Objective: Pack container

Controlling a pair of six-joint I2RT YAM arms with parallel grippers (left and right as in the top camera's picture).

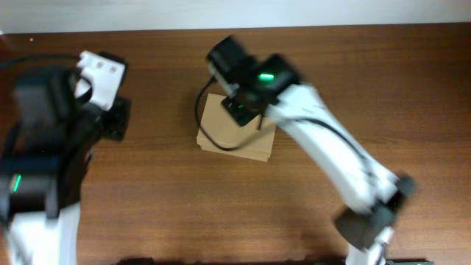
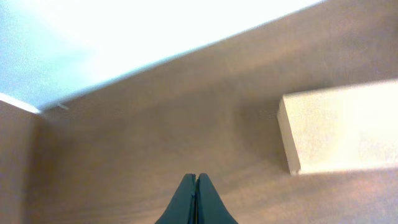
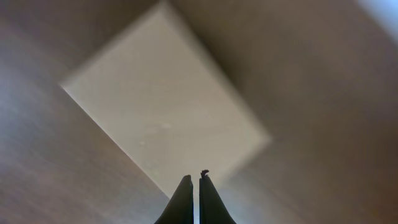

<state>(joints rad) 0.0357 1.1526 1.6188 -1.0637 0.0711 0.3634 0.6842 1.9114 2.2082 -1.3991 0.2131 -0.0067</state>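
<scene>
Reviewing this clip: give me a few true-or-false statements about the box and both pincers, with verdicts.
1. The cardboard box lies on the wooden table, lid up. True.
2. The left pincer grips the box. False: it is shut on nothing, off to the box's side.
3. The right pincer is over the box. True.
4. The right pincer stands wide open. False: it is shut.

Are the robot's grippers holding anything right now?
No. The left gripper and right gripper are both shut on nothing. The rectangular tan cardboard box sits on the brown wooden table, not gripped.
</scene>
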